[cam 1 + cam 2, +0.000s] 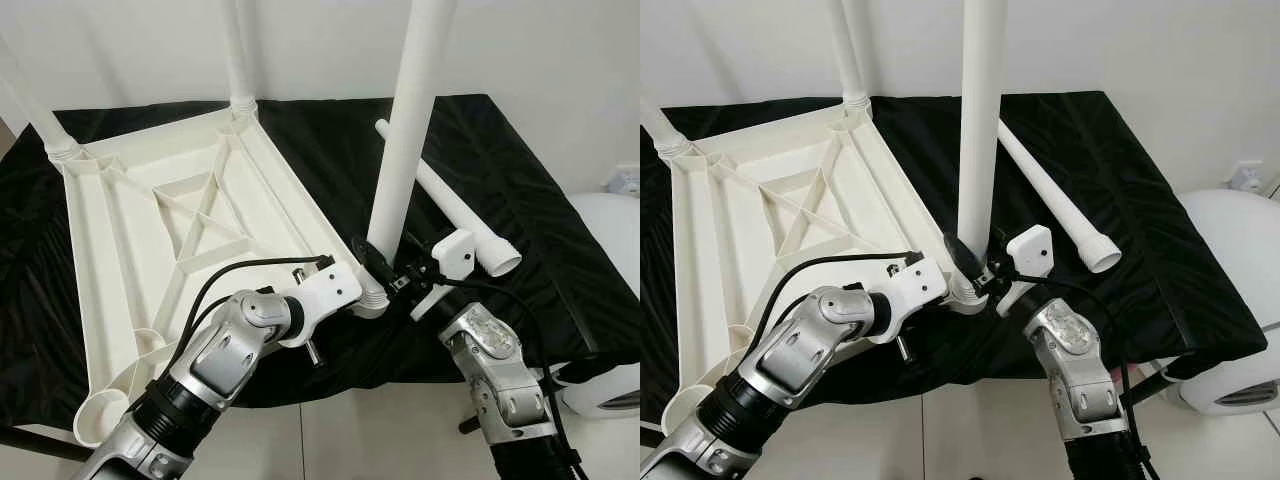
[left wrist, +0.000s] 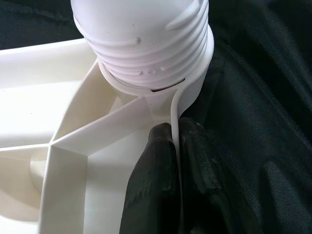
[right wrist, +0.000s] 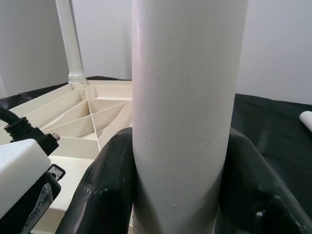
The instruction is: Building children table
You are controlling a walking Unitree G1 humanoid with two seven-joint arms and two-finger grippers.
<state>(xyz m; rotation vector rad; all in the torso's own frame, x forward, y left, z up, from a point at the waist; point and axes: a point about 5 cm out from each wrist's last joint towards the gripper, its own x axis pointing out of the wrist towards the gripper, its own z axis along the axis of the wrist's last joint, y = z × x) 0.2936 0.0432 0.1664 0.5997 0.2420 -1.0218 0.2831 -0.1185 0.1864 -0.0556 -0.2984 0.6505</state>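
A white plastic tabletop (image 1: pixel 180 210) lies upside down on a black cloth, ribs facing up. Two legs (image 1: pixel 237 50) stand in its far corners. A third upright leg (image 1: pixel 405 130) sits in the near right corner socket (image 1: pixel 372 292), its threaded end (image 2: pixel 146 44) partly screwed in. My right gripper (image 1: pixel 385 268) is shut on this leg near its base, fingers (image 3: pixel 102 190) on both sides. My left gripper (image 2: pixel 175 161) is shut on the tabletop's thin rim right beside that socket. A fourth leg (image 1: pixel 450 205) lies loose on the cloth to the right.
The black cloth (image 1: pixel 520 180) covers a low surface with its front edge near my arms. A white rounded object (image 1: pixel 615 290) stands on the floor at the right. An open corner socket (image 1: pixel 100 415) sits at the near left. A white wall is behind.
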